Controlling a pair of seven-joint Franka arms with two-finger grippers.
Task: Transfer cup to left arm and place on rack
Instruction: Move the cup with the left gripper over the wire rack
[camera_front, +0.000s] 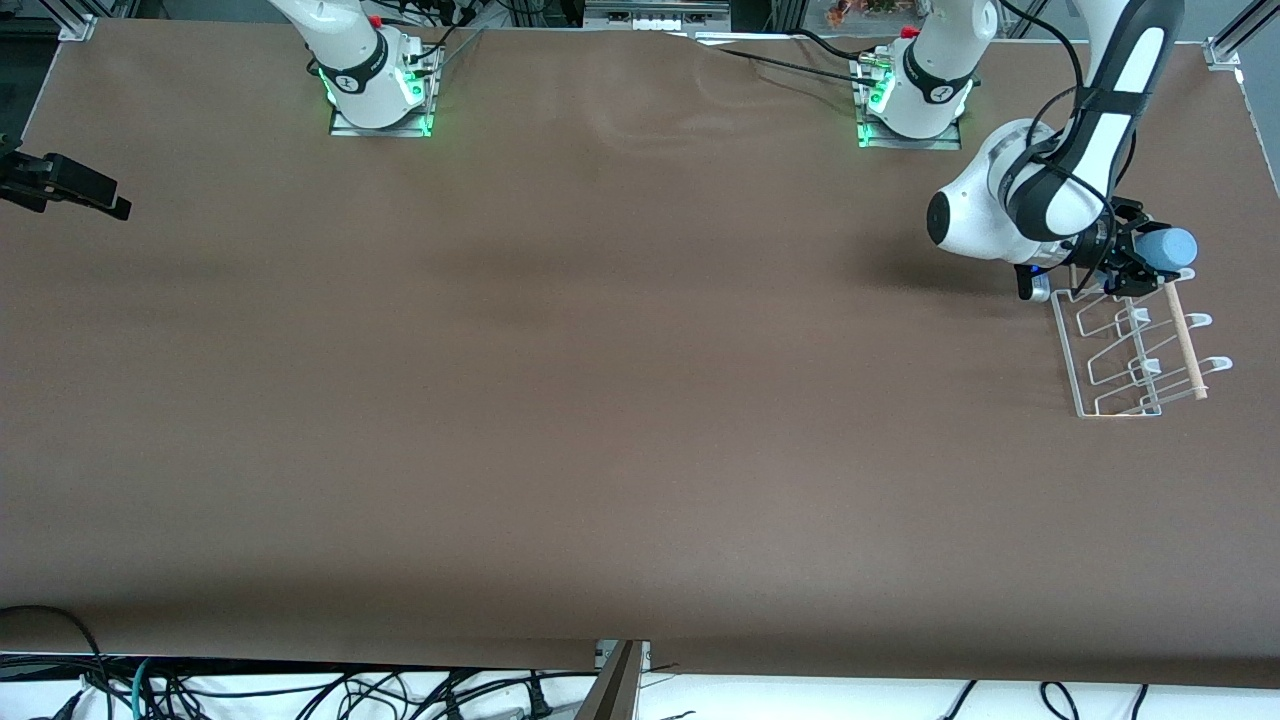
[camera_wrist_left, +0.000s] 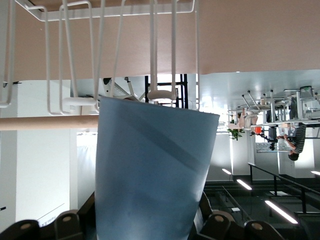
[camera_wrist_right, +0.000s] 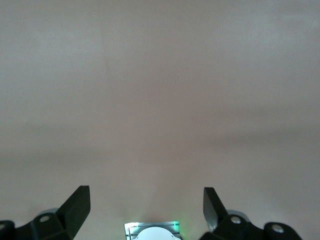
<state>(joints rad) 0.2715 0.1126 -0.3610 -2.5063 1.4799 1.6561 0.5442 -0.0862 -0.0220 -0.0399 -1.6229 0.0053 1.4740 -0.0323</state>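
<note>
My left gripper (camera_front: 1140, 264) is shut on the light-blue cup (camera_front: 1170, 246) and holds it upside down, just above the end of the white wire rack (camera_front: 1120, 352) that is farthest from the front camera, close to the tip of the wooden dowel (camera_front: 1186, 342). In the left wrist view the cup (camera_wrist_left: 155, 170) fills the middle, with the rack's wire loops (camera_wrist_left: 65, 60) and the dowel (camera_wrist_left: 45, 122) right at its far end. My right gripper (camera_wrist_right: 146, 200) is open and empty, high over the bare table near its own base, waiting.
The rack stands at the left arm's end of the table, near the table's edge. The right arm's base (camera_front: 378, 82) and the left arm's base (camera_front: 912, 100) stand along the top. My right gripper (camera_front: 62, 186) juts in at the right arm's end.
</note>
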